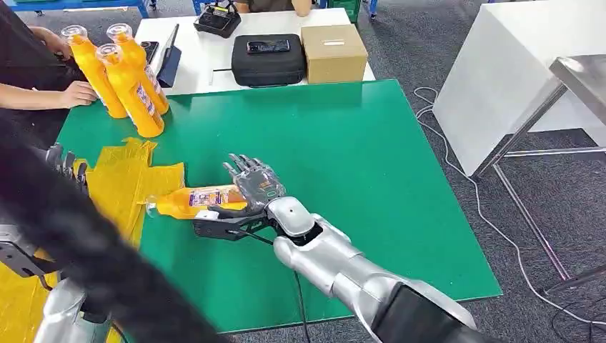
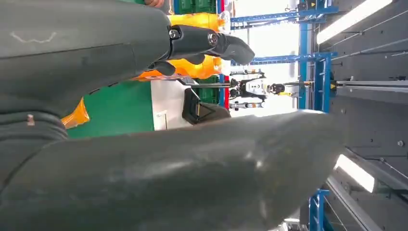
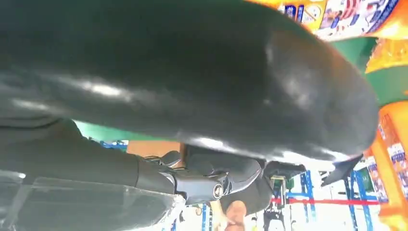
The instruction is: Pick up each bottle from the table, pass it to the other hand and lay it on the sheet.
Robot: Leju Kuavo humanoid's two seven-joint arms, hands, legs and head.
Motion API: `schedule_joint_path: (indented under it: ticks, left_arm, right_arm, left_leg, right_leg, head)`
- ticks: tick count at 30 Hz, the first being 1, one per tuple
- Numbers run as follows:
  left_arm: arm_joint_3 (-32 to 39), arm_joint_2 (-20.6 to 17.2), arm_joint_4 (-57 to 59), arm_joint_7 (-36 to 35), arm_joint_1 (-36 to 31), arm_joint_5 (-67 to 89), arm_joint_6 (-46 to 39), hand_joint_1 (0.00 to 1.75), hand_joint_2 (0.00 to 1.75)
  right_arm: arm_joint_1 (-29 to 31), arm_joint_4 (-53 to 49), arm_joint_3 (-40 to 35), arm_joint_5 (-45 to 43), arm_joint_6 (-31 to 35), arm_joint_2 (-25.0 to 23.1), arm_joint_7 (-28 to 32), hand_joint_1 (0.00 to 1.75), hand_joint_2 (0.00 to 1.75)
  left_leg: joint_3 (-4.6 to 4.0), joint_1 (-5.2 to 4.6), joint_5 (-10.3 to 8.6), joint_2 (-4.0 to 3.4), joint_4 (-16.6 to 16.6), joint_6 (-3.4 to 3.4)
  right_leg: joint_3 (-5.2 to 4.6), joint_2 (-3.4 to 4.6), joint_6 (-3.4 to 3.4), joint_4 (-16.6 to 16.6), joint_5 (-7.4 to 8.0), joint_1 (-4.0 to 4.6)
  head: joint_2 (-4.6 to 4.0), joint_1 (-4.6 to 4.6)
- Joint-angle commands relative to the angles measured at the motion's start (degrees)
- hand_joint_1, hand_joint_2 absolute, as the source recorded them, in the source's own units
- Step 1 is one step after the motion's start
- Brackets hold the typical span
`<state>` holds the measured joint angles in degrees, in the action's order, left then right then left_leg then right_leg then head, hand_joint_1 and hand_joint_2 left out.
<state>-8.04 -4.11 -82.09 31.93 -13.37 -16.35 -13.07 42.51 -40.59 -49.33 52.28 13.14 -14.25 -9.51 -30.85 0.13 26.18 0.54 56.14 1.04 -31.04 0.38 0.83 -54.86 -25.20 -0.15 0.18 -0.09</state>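
The right robot hand (image 1: 246, 193) hovers open over a bottle (image 1: 196, 200) lying sideways at the sheet's (image 1: 132, 182) right edge, cap toward the sheet. The left robot hand (image 1: 68, 166), at the sheet's left, holds nothing I can make out. To hand over well, keep the bottle level and let go only once the left fingers close.

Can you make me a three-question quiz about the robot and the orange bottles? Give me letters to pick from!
1. Where are the three standing bottles?
A. far left of the green mat
B. on the cardboard box
C. on the floor

2. What colour is the sheet?
A. blue
B. yellow
C. white

3. What is the right hand doing?
A. waving
B. hovering open over a bottle
C. resting flat

Answers: 1 A, they stand at the mat's far left corner. 2 B, it is plainly yellow. 3 B, its fingers are spread above the lying bottle.
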Motion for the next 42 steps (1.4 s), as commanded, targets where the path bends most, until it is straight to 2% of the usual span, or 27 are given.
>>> schedule_joint_path:
  ticks: [1, 5, 8, 11, 15, 16, 18, 23, 42]
  left_arm:
    - [1.5, -0.4, -2.2, -0.2, 0.9, 0.0, 0.3, 0.00, 0.00]
    - [1.8, 0.4, -7.6, 0.8, 6.3, -0.1, 0.5, 0.00, 0.00]
    - [1.0, 0.6, -11.0, -1.0, 6.4, -0.3, -1.5, 0.00, 0.00]
    - [1.3, 0.7, -10.2, -1.5, 6.5, -1.2, -1.2, 0.00, 0.00]
    - [0.8, 1.2, -4.9, -0.8, 2.6, -1.8, -0.2, 0.00, 0.00]
    - [0.7, 1.6, -3.5, -0.7, 0.9, -1.8, -0.1, 0.00, 0.00]
    - [0.1, 3.0, -1.4, -1.2, -2.1, -1.6, 0.4, 0.00, 0.00]
    - [-1.6, 4.2, 1.5, -2.3, -5.1, -1.4, 0.7, 0.00, 0.00]
    - [-1.4, 4.2, 1.2, -2.3, -4.8, -1.4, 0.6, 0.00, 0.00]
  right_arm:
    - [-1.6, -7.9, -0.7, -0.1, 0.5, 5.4, 0.1, 0.00, 0.00]
    - [-6.5, -16.7, 1.7, -2.1, 3.9, 8.4, 0.6, 0.00, 0.00]
    - [-7.3, -24.8, 2.5, -0.1, -0.7, 9.2, -2.0, 0.00, 0.00]
    - [-6.0, -22.1, 2.2, -0.1, -2.0, 8.8, -2.1, 0.00, 0.00]
    - [-0.7, -8.5, 1.3, 0.3, -2.3, 5.0, -0.8, 0.00, 0.00]
    - [1.1, -4.1, 1.3, 0.4, -2.3, 3.3, -0.6, 0.00, 1.75]
    - [4.3, 4.4, 1.0, 1.2, -1.5, -0.4, -0.8, 0.00, 1.75]
    - [7.0, 12.1, 0.9, 1.5, -1.4, -4.5, -0.7, 0.00, 1.75]
    - [7.5, 12.9, 0.7, 1.6, -2.0, -5.4, -1.0, 0.00, 1.75]
  left_leg:
    - [0.04, 0.05, 0.05, 0.04, 0.0, -0.08]
    - [0.27, 0.04, 0.07, -0.11, -0.2, -0.06]
    - [-0.02, 0.01, 0.05, 0.06, 0.0, -0.03]
    - [-0.18, 0.03, 0.07, 0.06, 0.1, -0.06]
    - [0.02, 0.02, -0.01, 0.03, -0.1, -0.07]
    - [-0.07, 0.05, -0.02, 0.01, 0.0, -0.10]
    - [-0.15, -0.01, -0.04, 0.04, 0.1, -0.06]
    - [-0.02, 0.01, -0.08, 0.08, 0.0, -0.05]
    - [-0.06, 0.02, -0.07, -0.01, 0.0, -0.04]
  right_leg:
    - [0.09, -0.13, 0.01, 0.0, -0.05, 0.06]
    - [0.30, 0.01, 0.03, 0.2, -0.02, 0.05]
    - [0.02, -0.13, 0.03, 0.0, -0.06, 0.01]
    - [-0.13, -0.12, 0.02, -0.1, -0.08, 0.03]
    - [0.04, -0.12, 0.00, 0.1, 0.00, 0.02]
    - [-0.04, -0.11, -0.01, 0.0, 0.02, 0.05]
    - [-0.16, -0.07, -0.02, -0.1, 0.02, -0.01]
    - [-0.04, -0.14, -0.15, 0.0, 0.11, 0.02]
    - [-0.08, -0.09, -0.15, 0.0, 0.11, 0.03]
  head:
    - [0.00, 0.00]
    - [0.00, 0.02]
    - [0.00, 0.00]
    - [0.00, 0.00]
    - [0.00, 0.00]
    - [0.00, 0.00]
    - [0.00, 0.00]
    - [0.02, 0.02]
    - [0.00, 0.00]
